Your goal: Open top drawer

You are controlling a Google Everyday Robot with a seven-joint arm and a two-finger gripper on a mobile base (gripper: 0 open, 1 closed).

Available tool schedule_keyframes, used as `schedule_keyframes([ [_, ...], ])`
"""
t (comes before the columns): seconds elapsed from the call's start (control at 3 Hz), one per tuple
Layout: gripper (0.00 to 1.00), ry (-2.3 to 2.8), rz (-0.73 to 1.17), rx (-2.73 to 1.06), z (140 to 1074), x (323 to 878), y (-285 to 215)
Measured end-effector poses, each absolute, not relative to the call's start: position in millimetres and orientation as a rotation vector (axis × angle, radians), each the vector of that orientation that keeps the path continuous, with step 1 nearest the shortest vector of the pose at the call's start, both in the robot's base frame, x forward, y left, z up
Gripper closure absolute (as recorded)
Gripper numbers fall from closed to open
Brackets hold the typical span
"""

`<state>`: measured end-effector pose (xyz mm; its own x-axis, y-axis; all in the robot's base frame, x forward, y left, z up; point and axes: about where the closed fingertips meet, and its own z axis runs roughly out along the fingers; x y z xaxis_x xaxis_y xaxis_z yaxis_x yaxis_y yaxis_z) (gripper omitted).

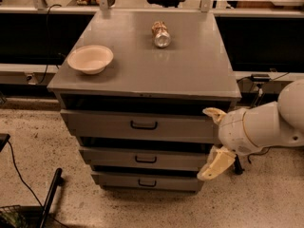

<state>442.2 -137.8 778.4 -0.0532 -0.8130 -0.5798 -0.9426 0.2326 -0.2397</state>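
Note:
The top drawer (109, 126) is the tallest grey front of three in the grey cabinet, with a small dark bail handle (144, 125) at its centre. It stands slightly out, with a dark gap above it. My gripper (211, 144) is at the cabinet's right front corner, to the right of the handle and apart from it. Its two cream fingers are spread wide, one fingertip (212, 113) near the top drawer's right end and the other lower, by the middle drawer. It holds nothing.
On the cabinet top (190, 70) sit a cream bowl (90, 59) at the left and a can (161, 34) lying on its side at the back. The middle drawer (142, 158) and bottom drawer (142, 181) are below. A dark pole (50, 198) and a cable (19, 175) lie on the speckled floor at left.

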Motion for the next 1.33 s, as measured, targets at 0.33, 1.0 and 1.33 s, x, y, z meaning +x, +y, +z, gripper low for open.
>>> schedule_keyframes([
  [0.33,0.0,1.843,0.235,-1.639,764,458,-127],
  [1.0,0.0,1.811,0.228,-1.676,729,489,-119],
  [1.33,0.0,1.829,0.254,-1.686,695,508,-120],
])
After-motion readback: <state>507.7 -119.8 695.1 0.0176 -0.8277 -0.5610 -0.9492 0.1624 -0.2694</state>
